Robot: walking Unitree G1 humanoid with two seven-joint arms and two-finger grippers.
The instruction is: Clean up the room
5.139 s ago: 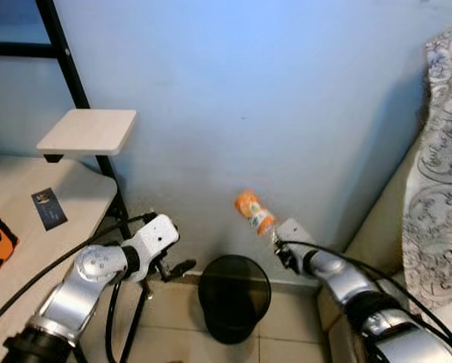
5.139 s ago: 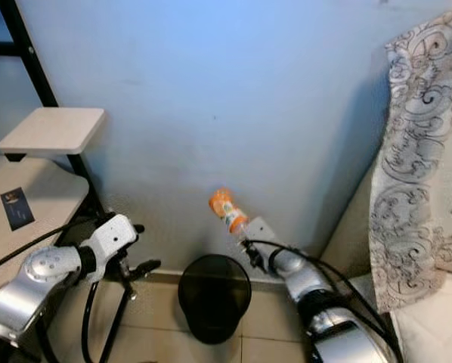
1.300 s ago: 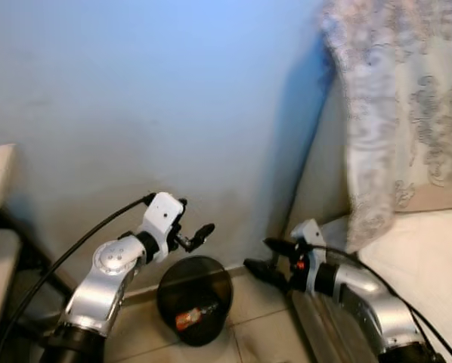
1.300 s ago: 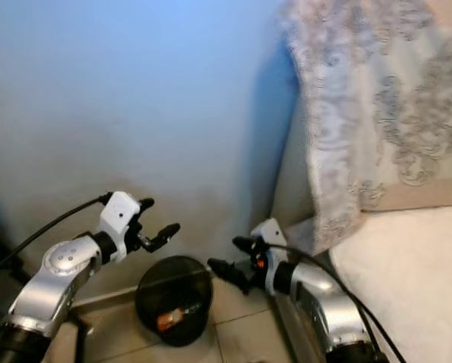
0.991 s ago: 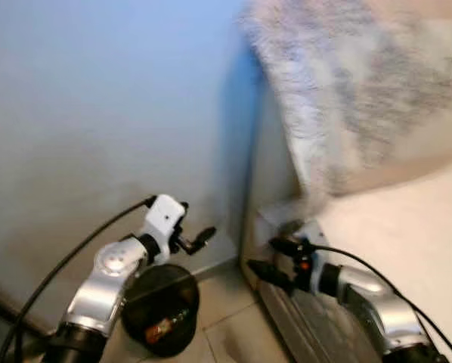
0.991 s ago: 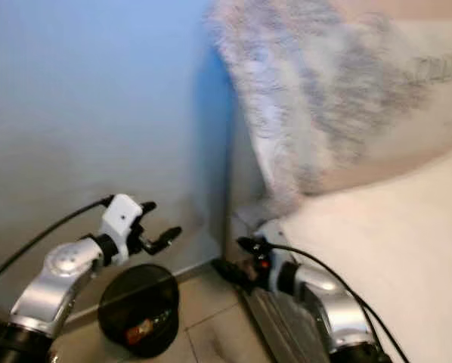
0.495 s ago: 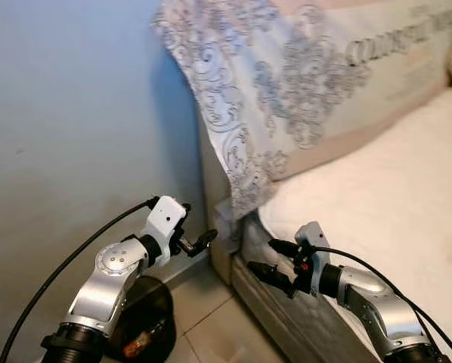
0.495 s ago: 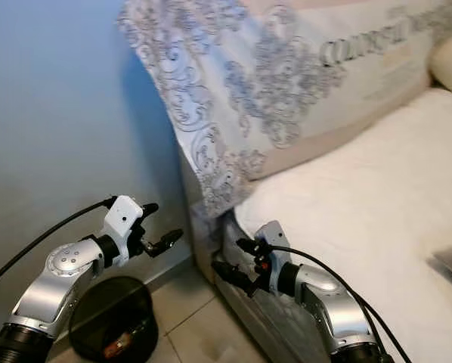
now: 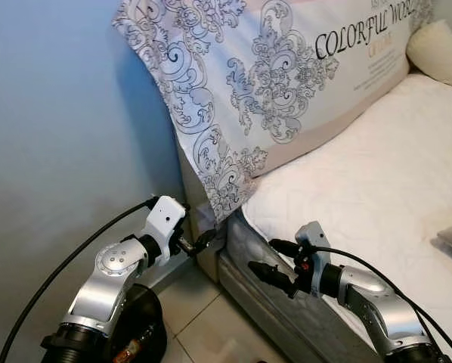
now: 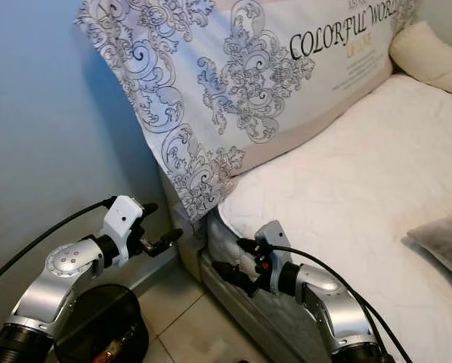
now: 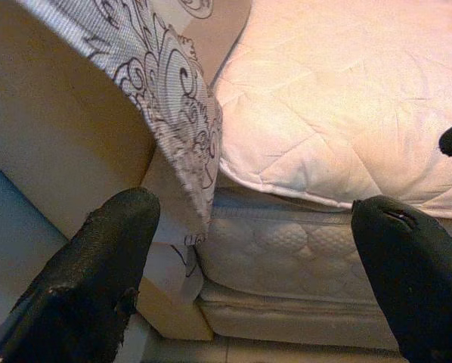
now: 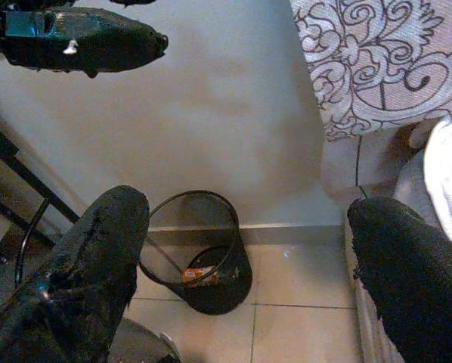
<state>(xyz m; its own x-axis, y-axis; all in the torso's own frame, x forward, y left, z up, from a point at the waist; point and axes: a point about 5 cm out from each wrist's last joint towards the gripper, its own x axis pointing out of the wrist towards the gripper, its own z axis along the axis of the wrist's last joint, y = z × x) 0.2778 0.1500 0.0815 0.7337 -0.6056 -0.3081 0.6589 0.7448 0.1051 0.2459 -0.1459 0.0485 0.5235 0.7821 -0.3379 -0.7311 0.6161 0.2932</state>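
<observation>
Black bin [image 12: 203, 261], one orange bottle [image 12: 199, 274] inside

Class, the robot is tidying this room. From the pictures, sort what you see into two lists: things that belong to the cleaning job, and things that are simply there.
Part of the job:
black waste bin
orange bottle lying inside it
left gripper, open
right gripper, open

Simply there:
patterned pillow
white mattress
blue wall
tiled floor
</observation>
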